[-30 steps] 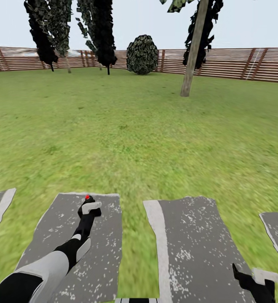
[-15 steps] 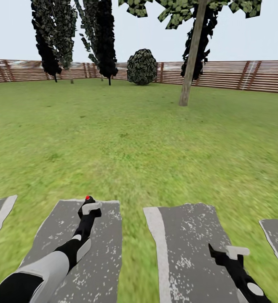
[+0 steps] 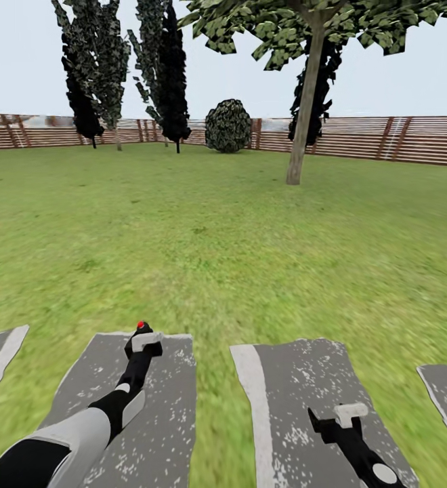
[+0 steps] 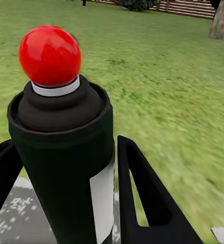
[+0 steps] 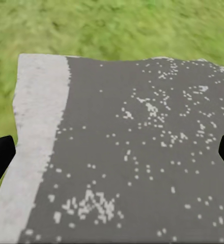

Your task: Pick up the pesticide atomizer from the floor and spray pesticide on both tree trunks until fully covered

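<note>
your left gripper (image 4: 61,203) pinches black spray bottle with red ball top and white label (image 4: 66,147), fingers pressed against its sides; bottle held upright over grey speckled paving slab (image 3: 149,400) in head view. your right gripper (image 5: 112,157) spread wide, nothing between tips, hovering above neighbouring grey slab with pale edge strip (image 5: 142,152). straight grey-brown tree trunk under broad green canopy (image 3: 305,108) stands well ahead across green lawn (image 3: 203,244), before brown slat fence (image 3: 399,139).

No writing, brand, number or sign can be read anywhere; the white label (image 4: 103,195) on the black pesticide atomizer (image 4: 66,152) is a blank strip; the grey paving slabs (image 3: 298,393) carry only white speckles.
</note>
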